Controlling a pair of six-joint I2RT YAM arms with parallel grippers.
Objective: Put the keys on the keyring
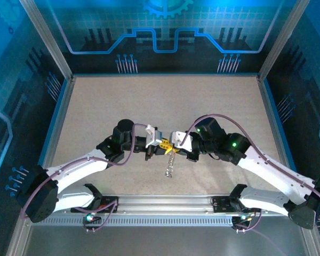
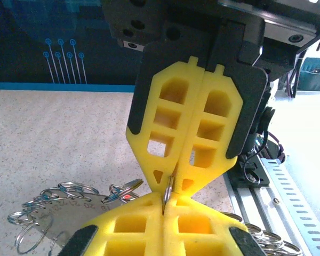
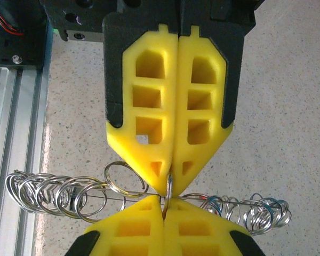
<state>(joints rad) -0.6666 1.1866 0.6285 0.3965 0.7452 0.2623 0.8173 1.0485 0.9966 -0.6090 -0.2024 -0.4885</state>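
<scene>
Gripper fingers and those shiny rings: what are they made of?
The gripper fingers look like matte yellow plastic, possibly printed: dull surface, hollow pockets. The rings look like polished metal wire, maybe steel: thin, silvery, bright glints.

The worktop (image 1: 160, 101) is a beige, speckled surface, evenly lit. Blue panels printed with a circuit pattern enclose it: a back wall (image 1: 160, 32) at the far edge and side walls (image 1: 16, 80) to left and right. Aluminium posts (image 1: 45, 37) rise from the far corners. A slotted aluminium rail (image 1: 165, 201) runs along the near edge.
</scene>
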